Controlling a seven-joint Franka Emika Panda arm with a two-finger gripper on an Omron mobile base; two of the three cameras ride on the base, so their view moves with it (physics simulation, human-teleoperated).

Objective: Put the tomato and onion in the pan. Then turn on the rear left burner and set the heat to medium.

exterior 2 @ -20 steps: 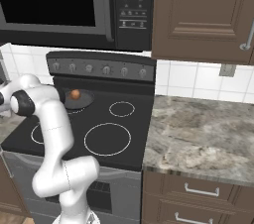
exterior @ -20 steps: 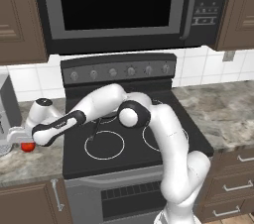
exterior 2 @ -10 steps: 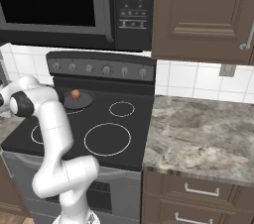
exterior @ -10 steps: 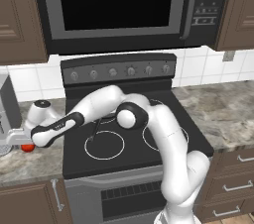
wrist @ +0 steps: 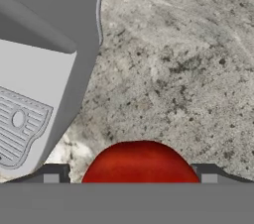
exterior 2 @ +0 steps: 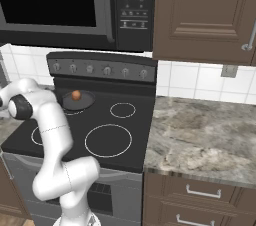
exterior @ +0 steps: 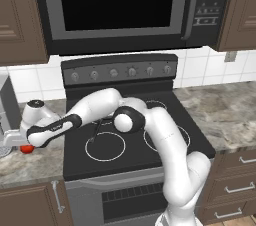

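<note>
A black microwave [exterior: 115, 5] hangs above the stove's knob panel [exterior: 120, 72], brown cabinets [exterior 2: 205, 15] alongside

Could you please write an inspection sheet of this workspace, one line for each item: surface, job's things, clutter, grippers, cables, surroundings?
Surface: speckled grey stone counter on both sides of a black glass stovetop.
Job's things: tomato on the left counter, between the finger tips; onion already in the pan at the stovetop's rear left; rear left burner covered by the pan.
Clutter: grey appliance at the left counter edge.
Grippers: gripper low over the counter, jaws either side of the tomato, grip cannot be told.
Cables: nothing seen.
Surroundings: microwave above the stove, knob row, brown cabinets, white tiles.
</note>
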